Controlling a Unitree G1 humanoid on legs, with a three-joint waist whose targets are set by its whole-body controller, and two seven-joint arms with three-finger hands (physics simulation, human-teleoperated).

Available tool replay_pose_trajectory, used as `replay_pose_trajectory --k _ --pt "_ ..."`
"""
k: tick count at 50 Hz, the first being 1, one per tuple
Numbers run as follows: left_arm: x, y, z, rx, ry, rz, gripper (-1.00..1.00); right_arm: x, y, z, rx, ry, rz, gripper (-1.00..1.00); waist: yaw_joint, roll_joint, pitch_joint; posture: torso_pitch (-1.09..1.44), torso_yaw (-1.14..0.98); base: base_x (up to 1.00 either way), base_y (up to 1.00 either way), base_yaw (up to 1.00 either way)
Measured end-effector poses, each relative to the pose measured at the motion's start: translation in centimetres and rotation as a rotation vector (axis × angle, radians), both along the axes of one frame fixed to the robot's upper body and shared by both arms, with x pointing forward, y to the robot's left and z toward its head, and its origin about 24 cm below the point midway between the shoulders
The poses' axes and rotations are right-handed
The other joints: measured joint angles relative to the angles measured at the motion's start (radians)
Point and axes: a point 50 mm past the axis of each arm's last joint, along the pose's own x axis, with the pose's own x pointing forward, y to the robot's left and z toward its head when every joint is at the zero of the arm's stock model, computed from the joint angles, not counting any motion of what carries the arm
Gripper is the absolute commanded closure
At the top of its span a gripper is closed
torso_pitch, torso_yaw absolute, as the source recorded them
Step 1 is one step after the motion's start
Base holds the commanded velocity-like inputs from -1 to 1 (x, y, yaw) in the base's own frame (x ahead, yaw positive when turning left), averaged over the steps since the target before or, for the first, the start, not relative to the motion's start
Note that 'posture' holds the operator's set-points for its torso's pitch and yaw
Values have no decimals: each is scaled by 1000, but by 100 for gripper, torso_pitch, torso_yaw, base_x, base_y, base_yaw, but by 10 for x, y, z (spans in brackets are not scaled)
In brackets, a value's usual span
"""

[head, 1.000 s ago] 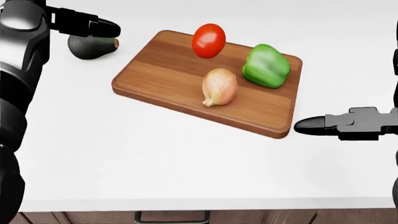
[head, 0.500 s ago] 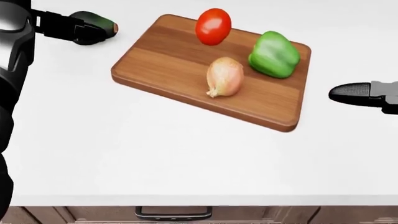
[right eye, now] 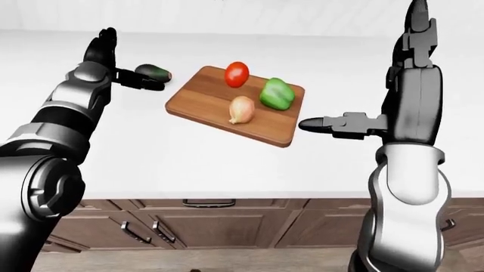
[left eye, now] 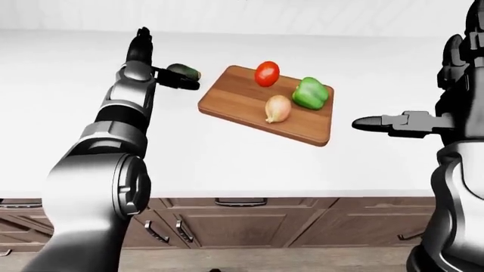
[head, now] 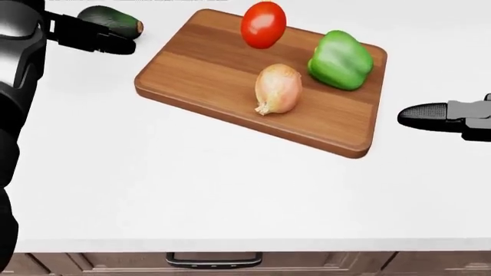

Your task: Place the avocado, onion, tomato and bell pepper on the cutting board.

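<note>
While the wooden cutting board (head: 191, 69) lies on the white table (head: 230, 190) toward its far edge, three of the vegetables already sit on it: the tomato (head: 263, 24) at the board's far side, the yellow onion (head: 278, 88) in the middle, and the green bell pepper (head: 340, 60) toward the right end. The avocado (head: 115, 20) lies on the table just off the board's left end, apart from it. The left hand (head: 96, 37) is at the avocado, one dark finger lying across its near side; whether the fingers close round it I cannot tell. The right hand (head: 445, 117) hovers off the board's right end, fingers stretched out flat, holding nothing.
</note>
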Motion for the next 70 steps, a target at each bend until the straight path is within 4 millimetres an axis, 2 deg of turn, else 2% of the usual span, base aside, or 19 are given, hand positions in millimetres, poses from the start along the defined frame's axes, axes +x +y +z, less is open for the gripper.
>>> replay_pose_trajectory --k 14,31,42,58,70 --pt "0 -1 -4 9 17 -19 -100 -1 0 -3 0 7 1 -100 0 1 1 21 0 0 0 0" --pt "1 -3 -1 13 16 -38 -100 1 0 -1 -5 8 5 -100 0 -2 15 24 0 0 0 0" --pt "1 -4 9 -14 8 -63 -100 2 0 -5 -2 19 6 -100 2 -1 24 25 0 0 0 0" --pt "1 -5 12 -16 10 -85 -100 0 -1 -5 -4 19 1 -100 2 -1 38 29 0 0 0 0" --pt "1 -5 12 -8 12 -83 -100 1 0 -3 -6 17 5 -100 1 -2 59 34 0 0 0 0"
